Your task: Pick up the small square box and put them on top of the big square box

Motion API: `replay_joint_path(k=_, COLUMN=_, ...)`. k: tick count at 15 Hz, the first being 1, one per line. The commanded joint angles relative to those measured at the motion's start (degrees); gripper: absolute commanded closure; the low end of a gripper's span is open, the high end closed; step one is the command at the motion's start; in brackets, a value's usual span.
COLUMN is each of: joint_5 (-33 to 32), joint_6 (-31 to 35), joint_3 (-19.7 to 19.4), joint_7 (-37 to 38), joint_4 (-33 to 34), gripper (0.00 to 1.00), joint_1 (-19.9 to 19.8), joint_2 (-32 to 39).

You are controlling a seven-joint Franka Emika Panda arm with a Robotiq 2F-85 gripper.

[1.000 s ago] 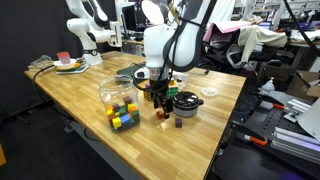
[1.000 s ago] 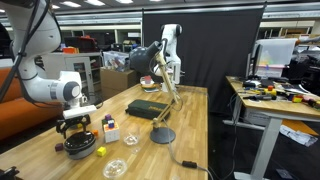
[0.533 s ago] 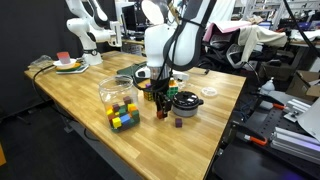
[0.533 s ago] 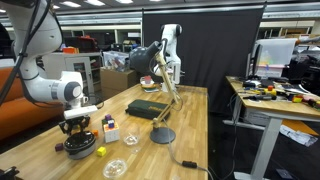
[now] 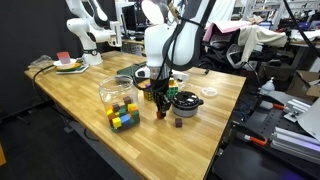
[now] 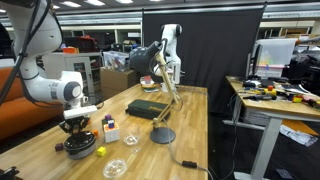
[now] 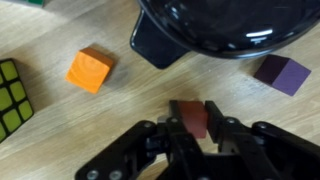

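Observation:
In the wrist view my gripper [image 7: 190, 114] is shut on a small dark red cube [image 7: 189, 120], a small square box that rests on the wooden table. An orange cube [image 7: 90, 70] lies to its upper left and a purple cube [image 7: 282, 74] to its upper right. In both exterior views the gripper [image 5: 160, 108] [image 6: 78, 128] points straight down at the table beside a black bowl [image 5: 186, 102]. The big square box [image 6: 145, 108], flat and dark green, lies farther along the table, apart from the gripper; the arm partly hides it [image 5: 128, 75].
A clear jar of coloured cubes [image 5: 120, 104] stands close beside the gripper. The black bowl [image 7: 230, 25] is just ahead of the fingers. A green and yellow puzzle cube [image 7: 12, 95] lies at the left. A grey disc [image 6: 163, 135] and a clear lid [image 5: 210, 92] lie nearby.
The jaws have closed from wide open onto the dark red cube. The arm has stayed in place.

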Motion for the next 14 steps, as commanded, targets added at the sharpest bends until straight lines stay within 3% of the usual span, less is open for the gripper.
replay_joint_path(k=1, joint_5=0.9, joint_6=-0.5, joint_3=-0.1, joint_7=0.0, joint_4=-1.1, gripper=0.93, joint_1=-0.3, joint_2=-2.5)
replay_joint_path(k=6, joint_5=0.2, joint_6=-0.3, joint_3=-2.6, joint_7=5.1, joint_4=-3.2, gripper=0.93, joint_1=1.3, joint_2=-10.1)
replay_joint_path(k=14, joint_5=-5.5, joint_6=-2.9, joint_3=-11.5, joint_7=22.6, joint_4=-0.1, gripper=0.93, joint_1=5.9, joint_2=-18.8)
